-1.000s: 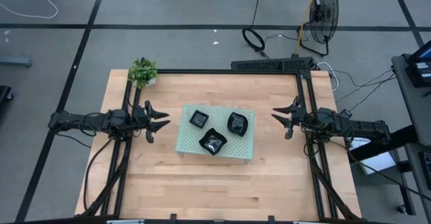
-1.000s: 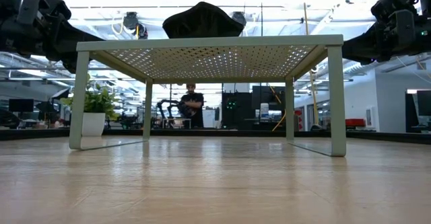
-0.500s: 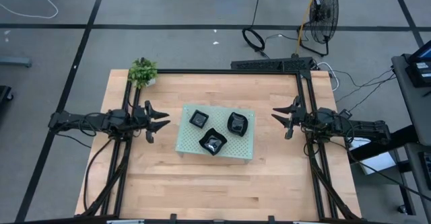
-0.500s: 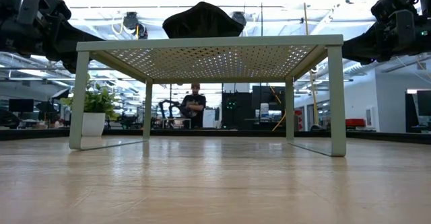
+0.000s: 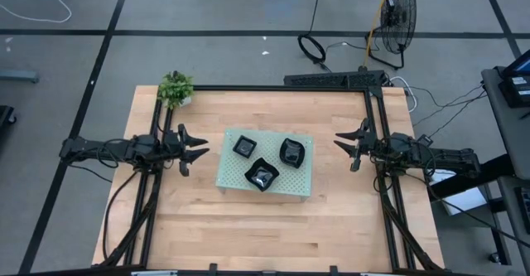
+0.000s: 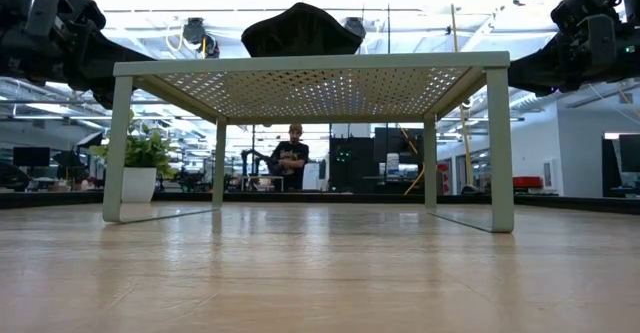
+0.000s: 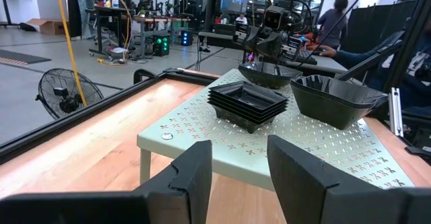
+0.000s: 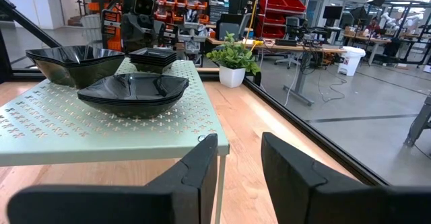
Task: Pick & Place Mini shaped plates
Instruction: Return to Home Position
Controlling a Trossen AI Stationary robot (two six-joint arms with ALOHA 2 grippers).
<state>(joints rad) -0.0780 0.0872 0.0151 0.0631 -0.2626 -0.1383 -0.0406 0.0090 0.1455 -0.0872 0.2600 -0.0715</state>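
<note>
Three stacks of glossy black mini shaped plates sit on a pale green perforated stand (image 5: 305,185) at the table's middle. They are small squares (image 5: 244,147), wavy-edged ones (image 5: 262,175) and rounded ones (image 5: 292,152). My left gripper (image 5: 199,147) hovers level at the table's left, open, facing the stand, with nothing between its fingers (image 7: 239,150). My right gripper (image 5: 341,143) hovers level at the table's right, also open with nothing in it (image 8: 239,143). The left wrist view has the square stack (image 7: 248,103) nearest. The right wrist view has the rounded stack (image 8: 133,93) nearest.
The stand rests on four legs (image 6: 118,148), raised above the wooden table top (image 5: 248,226). A small potted plant (image 5: 175,88) stands at the far left corner. Black frame rails (image 5: 281,88) run along the far, left and right edges. A person (image 6: 293,153) stands in the room behind.
</note>
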